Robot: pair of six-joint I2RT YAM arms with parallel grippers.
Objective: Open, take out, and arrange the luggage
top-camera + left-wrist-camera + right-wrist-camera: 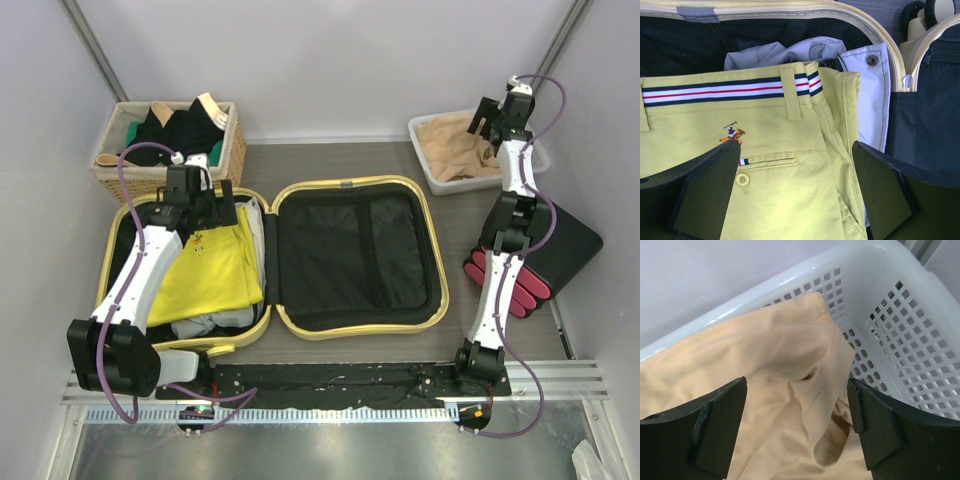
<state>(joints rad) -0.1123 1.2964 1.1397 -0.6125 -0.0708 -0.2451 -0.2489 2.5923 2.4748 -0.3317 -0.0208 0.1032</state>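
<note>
Where the wicker basket of dark clothes stands at the far left of the counter, the left tool hovers just in front of it. Its fingers are spread wide over yellow trousers packed in the left half of the luggage, which lies open flat mid-counter, black lining up. Farther right sits a black box with red cylinders, and behind it the right tool hangs spread over tan cloth in a white plastic basket.

Left hand, spread wide, hangs over yellow trousers in the luggage.
</note>
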